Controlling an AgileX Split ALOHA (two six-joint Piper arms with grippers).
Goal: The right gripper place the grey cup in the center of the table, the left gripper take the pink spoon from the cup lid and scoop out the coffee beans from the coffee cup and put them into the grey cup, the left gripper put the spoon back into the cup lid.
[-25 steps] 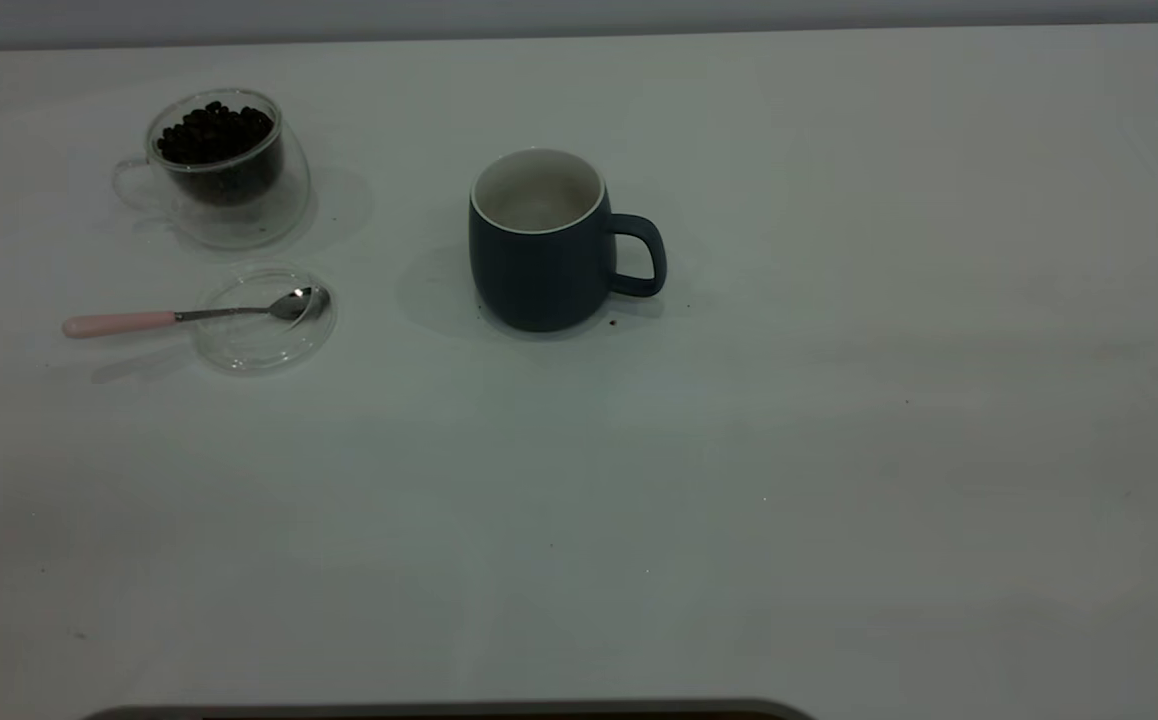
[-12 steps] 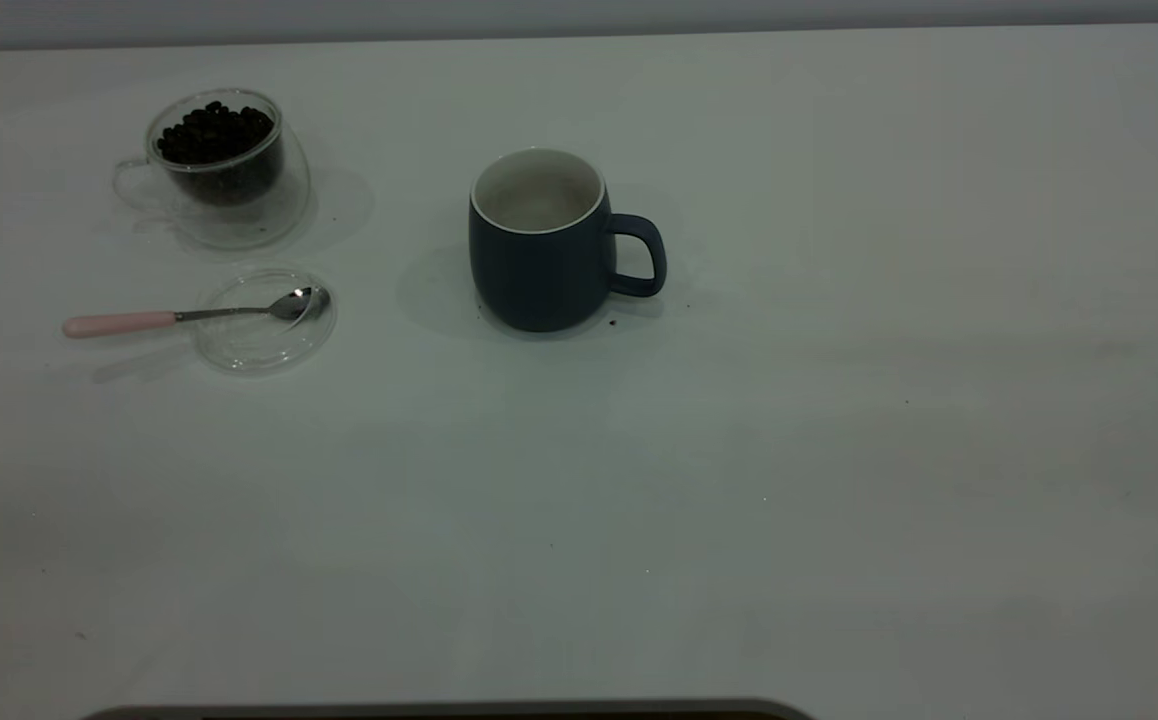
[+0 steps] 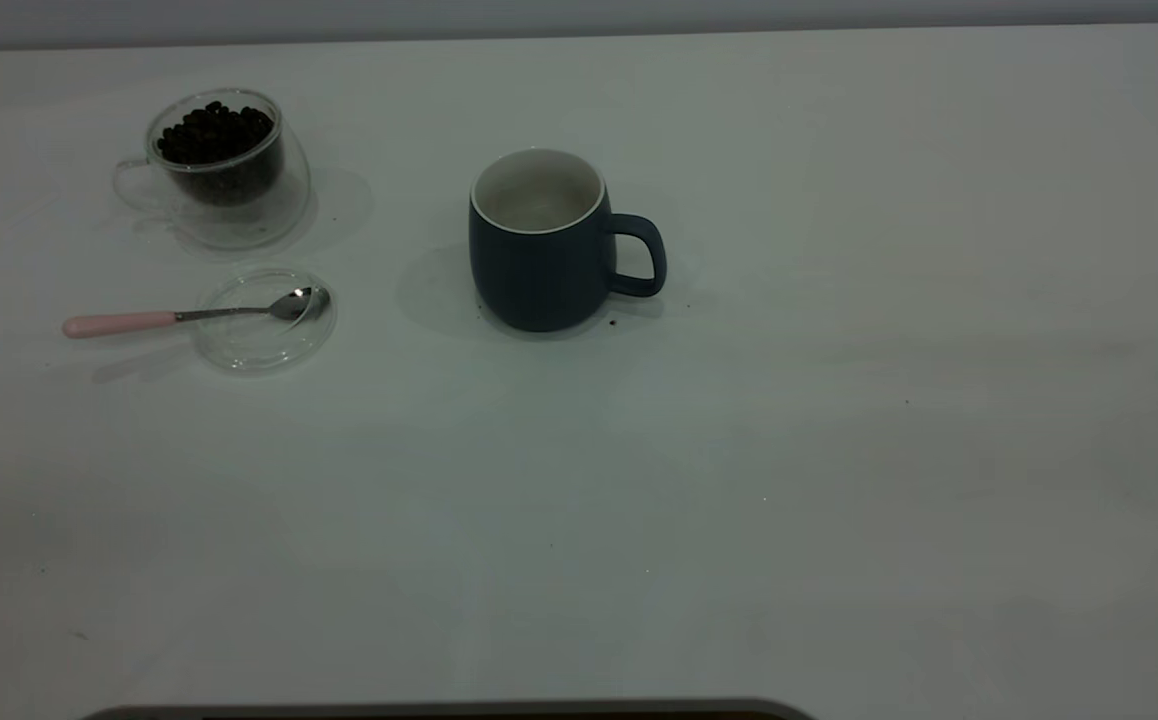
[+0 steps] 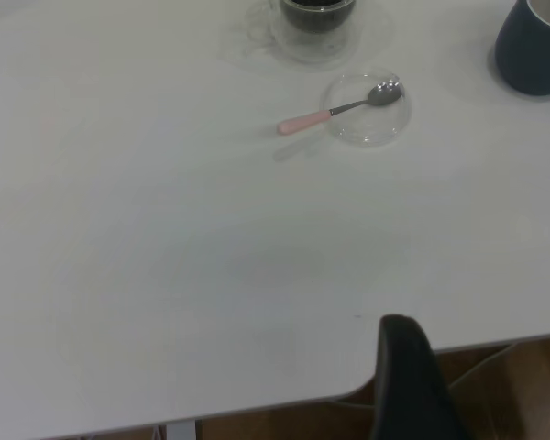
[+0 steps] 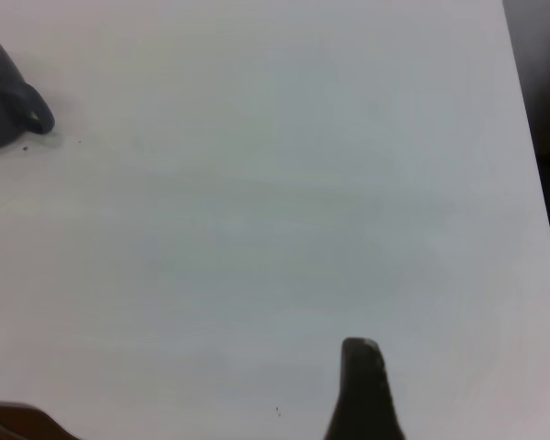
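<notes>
While both grippers are open and empty, the rounded matte grey cup (image 3: 539,245) stands beside the glassy cup lid (image 3: 264,335).

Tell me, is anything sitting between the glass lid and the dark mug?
No, the exterior view shows only bare table between the cup lid and the grey cup.

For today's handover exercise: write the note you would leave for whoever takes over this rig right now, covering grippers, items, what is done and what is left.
Left gripper and right gripper: pulled back near the table edge, holding nothing.
Grey cup: upright mid-table, looks empty.
Pink spoon: bowl resting in the cup lid, handle sticking out.
Coffee beans: in the coffee cup, behind the lid.
Done: the cup's placing, apparently.
Left: scoop beans, return spoon.
</notes>
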